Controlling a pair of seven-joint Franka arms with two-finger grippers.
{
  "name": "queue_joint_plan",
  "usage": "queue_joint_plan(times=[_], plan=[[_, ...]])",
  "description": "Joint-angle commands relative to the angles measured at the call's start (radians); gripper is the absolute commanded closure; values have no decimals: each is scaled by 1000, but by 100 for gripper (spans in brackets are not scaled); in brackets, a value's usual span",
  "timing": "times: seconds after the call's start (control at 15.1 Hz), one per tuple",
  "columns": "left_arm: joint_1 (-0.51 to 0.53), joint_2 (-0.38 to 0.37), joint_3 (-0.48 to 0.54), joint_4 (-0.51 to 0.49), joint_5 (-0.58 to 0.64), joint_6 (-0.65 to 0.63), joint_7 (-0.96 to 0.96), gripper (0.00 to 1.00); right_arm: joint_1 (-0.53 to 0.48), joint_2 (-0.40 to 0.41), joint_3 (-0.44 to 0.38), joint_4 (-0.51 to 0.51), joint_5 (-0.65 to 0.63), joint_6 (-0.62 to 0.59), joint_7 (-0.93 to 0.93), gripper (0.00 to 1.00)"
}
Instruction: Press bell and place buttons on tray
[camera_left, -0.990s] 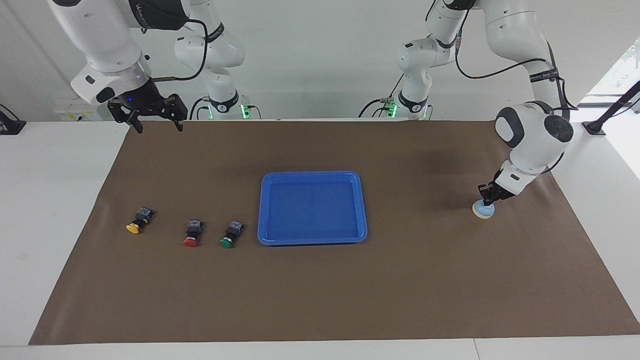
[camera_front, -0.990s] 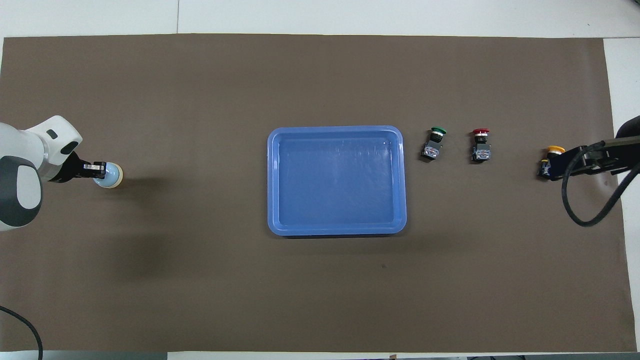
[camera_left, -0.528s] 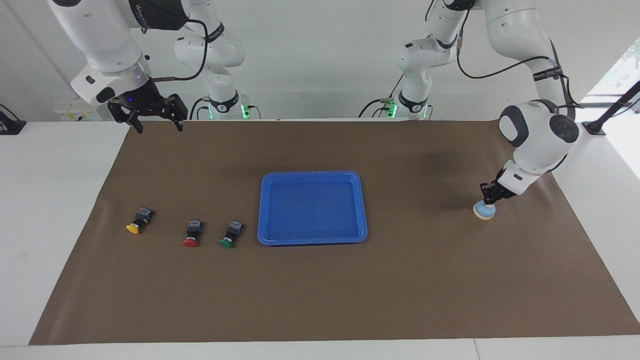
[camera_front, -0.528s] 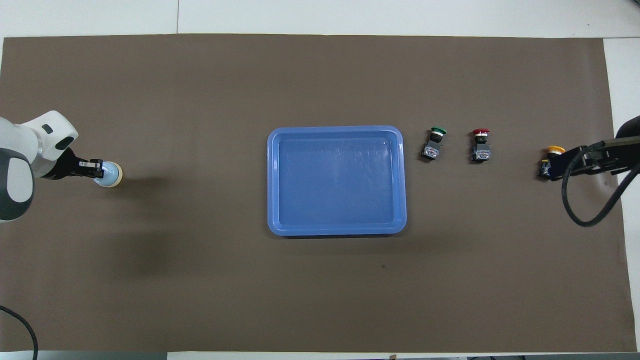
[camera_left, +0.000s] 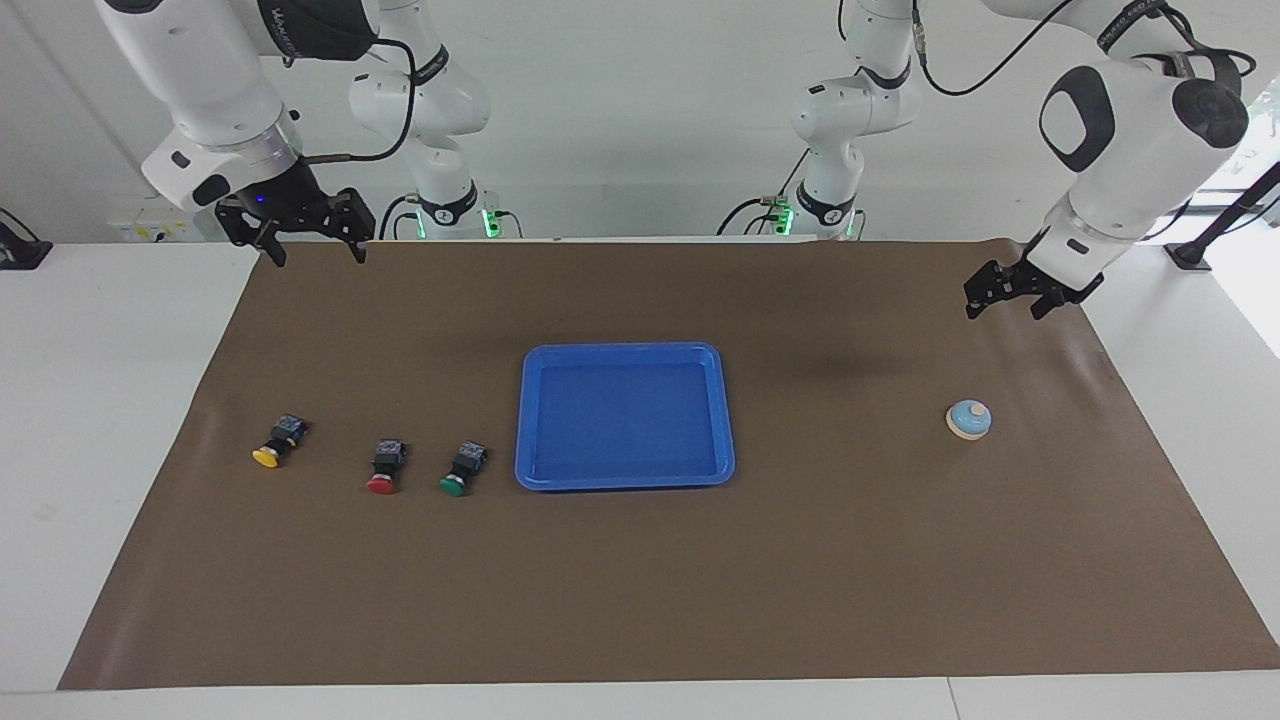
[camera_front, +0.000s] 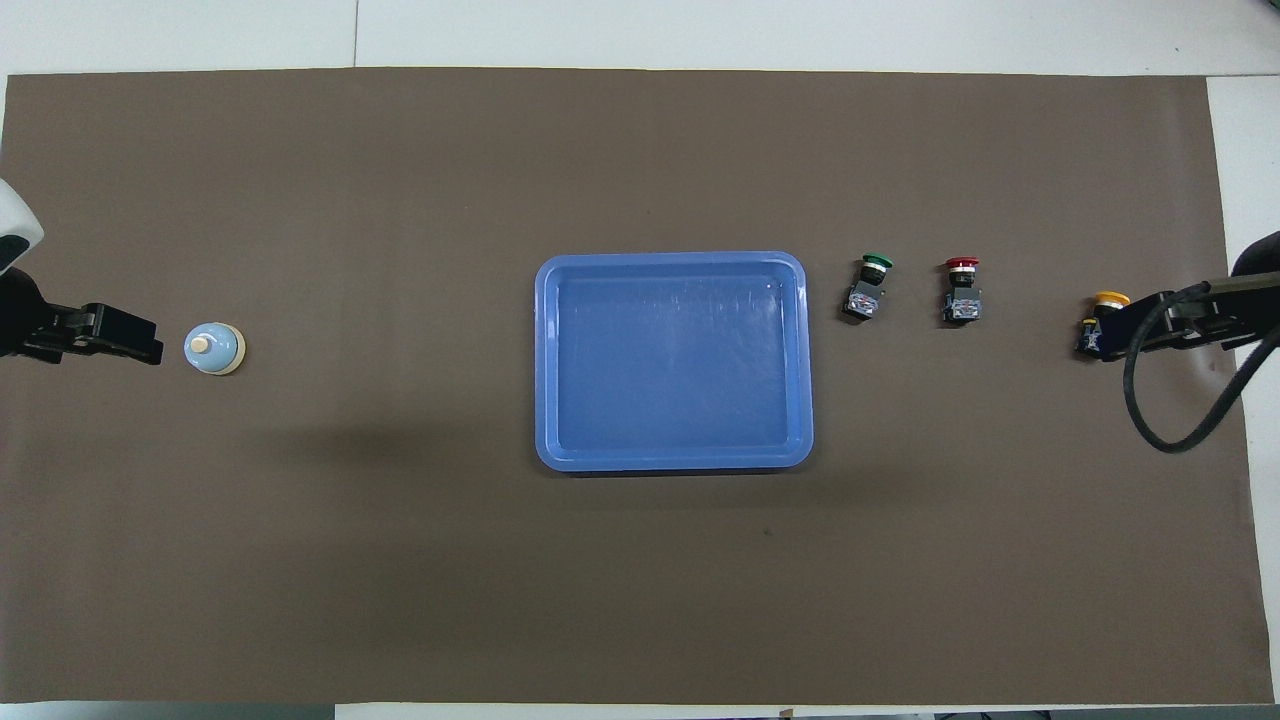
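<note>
While both grippers hang jaws spread, left gripper (camera_left: 1005, 301) above bell (camera_left: 968, 419), right gripper (camera_left: 309, 243) partly hides yellow button (camera_front: 1100, 320) overhead; tray (camera_left: 625, 480) bare.

Two Franka arms: glossy white rounded link shells, dark grey round joint caps, black bands at the joints. Black two-finger grippers: left gripper (camera_left: 1006, 298), right gripper (camera_left: 308, 243). Black cables looped along both arms. Green lights at both bases.
</note>
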Motion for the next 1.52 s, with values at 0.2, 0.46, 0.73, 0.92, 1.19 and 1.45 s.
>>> queue_joint_plan(times=[0.2, 0.46, 0.73, 0.92, 1.19, 1.45], plan=[[-23, -19, 8, -7, 7, -29, -46, 0, -12, -18, 1, -22, 20, 8, -15, 0], [-26, 13, 9, 64, -23, -55, -50, 0, -10, -18, 1, -22, 20, 6, -15, 0], [-69, 54, 17, 114, -29, -84, -60, 0, -12, -18, 1, -22, 20, 6, -15, 0], [-91, 55, 20, 113, -20, -84, -97, 0, -12, -18, 1, -20, 20, 6, -15, 0], [-92, 50, 19, 104, -19, -84, -97, 0, -10, -18, 1, -22, 20, 6, -15, 0], [-89, 51, 20, 111, -19, -84, -97, 0, -12, -20, 1, -22, 20, 6, -15, 0]])
